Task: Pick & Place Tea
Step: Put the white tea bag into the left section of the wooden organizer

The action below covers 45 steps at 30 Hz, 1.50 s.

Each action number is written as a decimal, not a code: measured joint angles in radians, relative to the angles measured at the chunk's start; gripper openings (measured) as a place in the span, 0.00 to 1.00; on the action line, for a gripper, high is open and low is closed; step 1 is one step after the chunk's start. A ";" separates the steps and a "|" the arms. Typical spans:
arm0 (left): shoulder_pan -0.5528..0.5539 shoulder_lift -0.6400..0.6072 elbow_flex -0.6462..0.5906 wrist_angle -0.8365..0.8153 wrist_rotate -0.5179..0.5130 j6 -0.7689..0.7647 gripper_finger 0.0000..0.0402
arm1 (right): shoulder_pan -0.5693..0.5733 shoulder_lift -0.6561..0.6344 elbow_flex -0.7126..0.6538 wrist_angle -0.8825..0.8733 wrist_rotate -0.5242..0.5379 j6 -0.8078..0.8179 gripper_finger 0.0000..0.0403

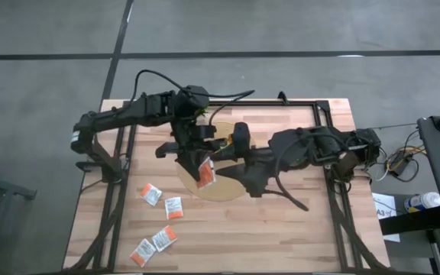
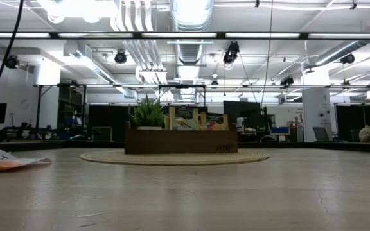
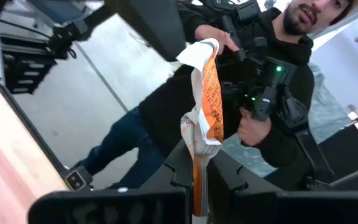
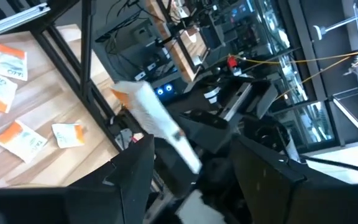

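Left tool (image 3: 199, 180) pinches white-and-orange sachet (image 3: 205, 102); right tool (image 4: 191, 168) spread; print unreadable.

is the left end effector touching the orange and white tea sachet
Touching. The left wrist view shows the left end effector shut on the white-and-orange sachet, which stands pinched between its fingers.

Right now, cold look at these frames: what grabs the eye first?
The two dark arms meeting over the round mat at table centre, the left gripper shut on a white-and-orange sachet held up off the table, the right gripper open beside it. Then four loose sachets scattered toward the front-left.
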 joint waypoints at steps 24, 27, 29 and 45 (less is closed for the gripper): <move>-0.016 0.046 -0.001 0.101 0.082 -0.073 0.04 | -0.004 0.000 -0.005 -0.051 -0.058 -0.002 0.36; -0.016 0.046 -0.001 0.101 0.082 -0.075 0.04 | -0.003 -0.001 -0.005 -0.051 -0.064 -0.002 0.29; -0.016 0.046 -0.001 0.101 0.082 -0.075 0.04 | -0.003 -0.001 -0.005 -0.051 -0.080 -0.002 0.24; -0.015 0.046 -0.015 0.147 0.072 -0.115 0.04 | -0.003 -0.001 -0.005 -0.051 -0.087 -0.003 0.23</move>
